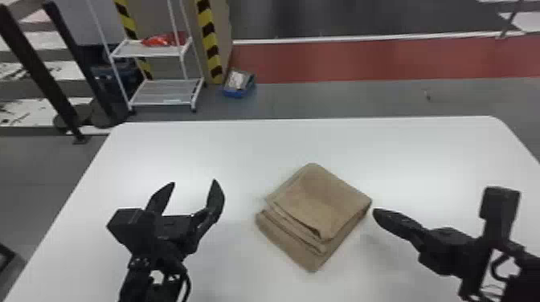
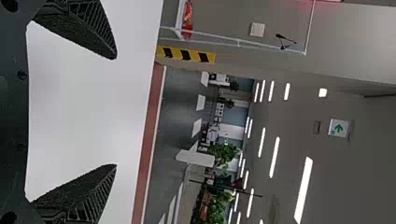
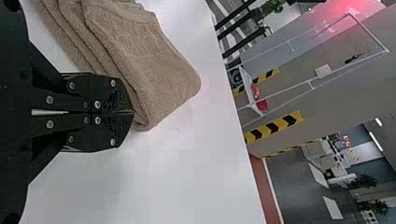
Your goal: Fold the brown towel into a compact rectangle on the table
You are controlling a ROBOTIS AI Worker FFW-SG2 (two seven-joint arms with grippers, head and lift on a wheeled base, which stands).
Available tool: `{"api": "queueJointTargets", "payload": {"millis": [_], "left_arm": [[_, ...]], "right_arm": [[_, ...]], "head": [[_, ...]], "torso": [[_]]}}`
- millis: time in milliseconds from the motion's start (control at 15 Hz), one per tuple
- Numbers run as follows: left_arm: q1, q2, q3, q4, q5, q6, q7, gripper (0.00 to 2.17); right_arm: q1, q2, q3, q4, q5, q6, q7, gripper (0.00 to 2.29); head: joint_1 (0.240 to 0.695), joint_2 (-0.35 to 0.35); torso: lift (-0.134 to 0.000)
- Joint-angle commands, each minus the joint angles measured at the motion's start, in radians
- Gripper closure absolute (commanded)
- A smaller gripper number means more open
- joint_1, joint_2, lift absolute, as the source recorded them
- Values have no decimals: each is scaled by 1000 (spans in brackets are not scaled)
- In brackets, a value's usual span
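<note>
The right arm [image 1: 470, 249] is lying nearest the camera, to the right of the towel [image 1: 317, 200] and on its near side. Its right hand [image 1: 374, 213] is pointing at the towel's right corner, fingers pressed together and apparently pinching nothing; whether the tips are touching the cloth is hard to tell. Closed up like this, it is probably serving better for nudging or patting than for gripping. The left hand [image 1: 194, 182] is hovering to the left of the towel, well apart from it, its fingers spread wide and empty, perhaps to be leaving the fold alone.

The towel is resting on the tabletop [image 1: 181, 148], folded into a thick stack and sitting cornerwise to the table's far edge. Its lower layers are sticking out on the near left side, so the rectangle is looking compact but slightly uneven. The folding is seemingly nearing its end; at most, the loose layers are wanting a light squaring, and a hard push could be sliding the top one askew.

The towel is showing no readable label. Beyond it, to the left, a white rack [image 1: 166, 91] is standing on the floor.
</note>
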State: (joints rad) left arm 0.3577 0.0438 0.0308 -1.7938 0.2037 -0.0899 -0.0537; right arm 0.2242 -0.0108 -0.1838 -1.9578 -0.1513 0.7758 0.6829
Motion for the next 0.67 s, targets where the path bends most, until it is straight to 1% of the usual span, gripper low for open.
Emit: {"api": "queueJointTargets", "payload": {"millis": [0, 67, 267, 333, 400, 467, 600], "left_arm": [[7, -1, 3, -2, -1, -3, 0, 39], [9, 1, 4, -4, -1, -3, 0, 39], [6, 2, 6, -1, 0, 0, 0, 39], [4, 2, 6, 1, 0, 0, 0, 39], [4, 4, 6, 1, 0, 0, 0, 39], [3, 5, 6, 2, 2, -3, 0, 39], [-3, 5, 4, 10, 2, 0, 0, 39]], "right_arm": [[-97, 2, 61, 109, 39, 3, -14, 2020], [-137, 3, 92, 157, 59, 3, -22, 2020], [-233, 12, 153, 264, 61, -16, -40, 2020], [-273, 12, 176, 312, 61, -19, -60, 2020], [-321, 12, 199, 370, 61, -22, -65, 2020], [-355, 12, 218, 418, 62, -52, -88, 2020], [-391, 12, 242, 474, 61, -105, -92, 2020]], "head": [[695, 94], [695, 101], [695, 131], [695, 152], [695, 161], [695, 167], [695, 181]], "torso": [[-126], [-126], [-126], [-126], [-126], [-126], [-126]]}}
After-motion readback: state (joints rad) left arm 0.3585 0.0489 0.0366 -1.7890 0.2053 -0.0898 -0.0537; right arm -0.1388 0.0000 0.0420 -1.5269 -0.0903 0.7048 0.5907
